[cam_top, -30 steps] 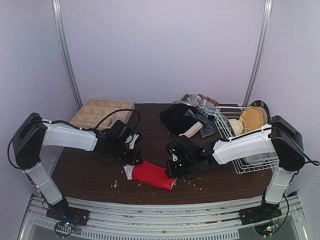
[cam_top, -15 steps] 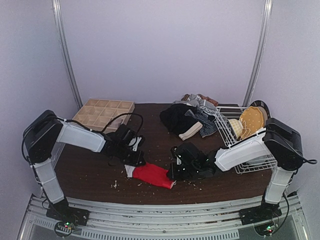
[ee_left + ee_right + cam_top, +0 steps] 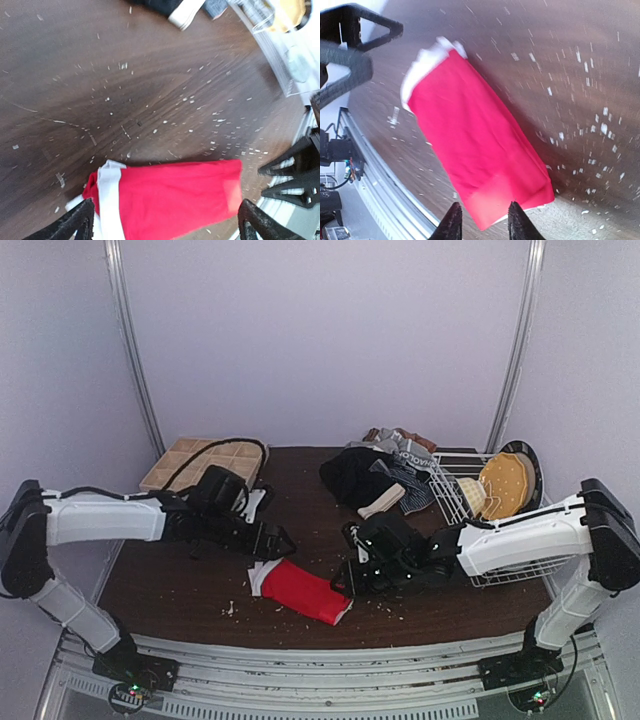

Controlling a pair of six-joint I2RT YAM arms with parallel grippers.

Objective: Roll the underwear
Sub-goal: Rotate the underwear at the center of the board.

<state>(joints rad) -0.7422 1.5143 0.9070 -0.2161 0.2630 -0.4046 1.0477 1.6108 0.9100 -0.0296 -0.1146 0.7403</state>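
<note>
Both empty, left gripper [image 3: 166, 214] gaping at ten o'clock, right gripper [image 3: 481, 216] barely parted at three, flank red cloth briefs [image 3: 300, 590]; next, probably pinch a hem.

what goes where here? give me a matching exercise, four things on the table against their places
Things:
1. red underwear
2. dark underwear pile
3. wooden grid tray
4. wire rack

Places:
a. back left corner
b. right side
c. front centre
d. back centre

Pairs: 1-c, 2-d, 3-a, 4-b
</note>
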